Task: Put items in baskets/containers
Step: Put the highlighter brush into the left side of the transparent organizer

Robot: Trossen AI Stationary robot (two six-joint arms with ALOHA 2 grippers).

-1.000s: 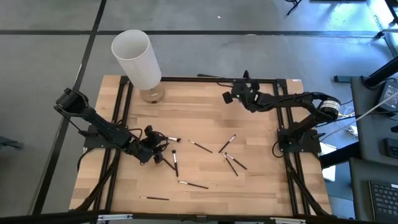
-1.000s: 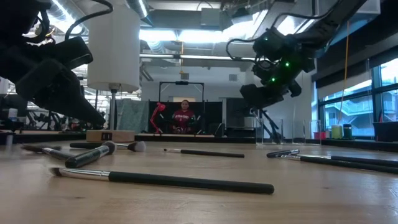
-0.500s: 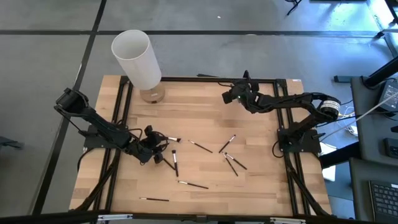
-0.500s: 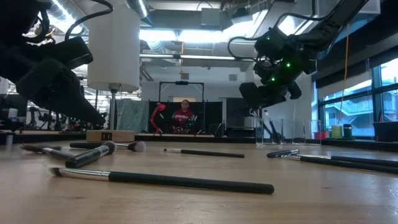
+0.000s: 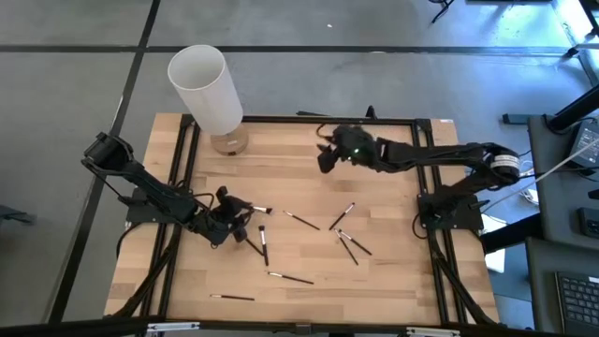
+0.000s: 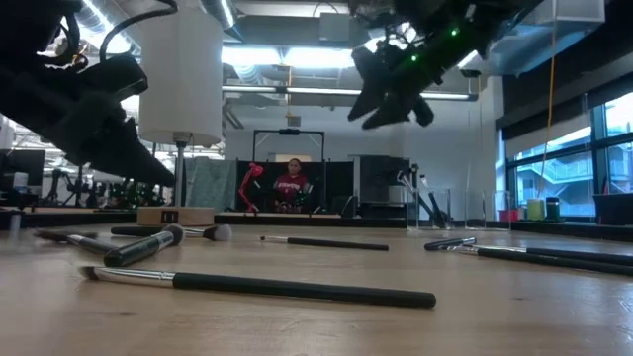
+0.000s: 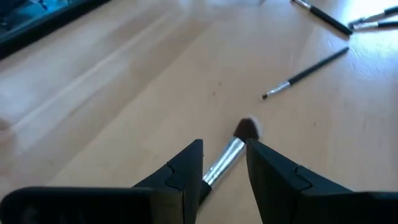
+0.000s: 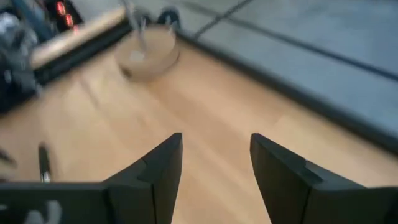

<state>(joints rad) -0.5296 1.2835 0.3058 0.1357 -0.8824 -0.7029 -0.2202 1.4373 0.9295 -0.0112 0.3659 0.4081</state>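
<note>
Left wrist view alone: left claw (image 7: pixel 224 163) part open above brush (image 7: pixel 227 155).

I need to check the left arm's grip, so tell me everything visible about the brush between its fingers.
The brush is thin, with a shiny silver ferrule and a small brownish tuft at its tip. Its handle runs back between the fingers of the left gripper, which stand apart above it. It lies on the bare wooden table, tuft pointing away from the wrist.
</note>
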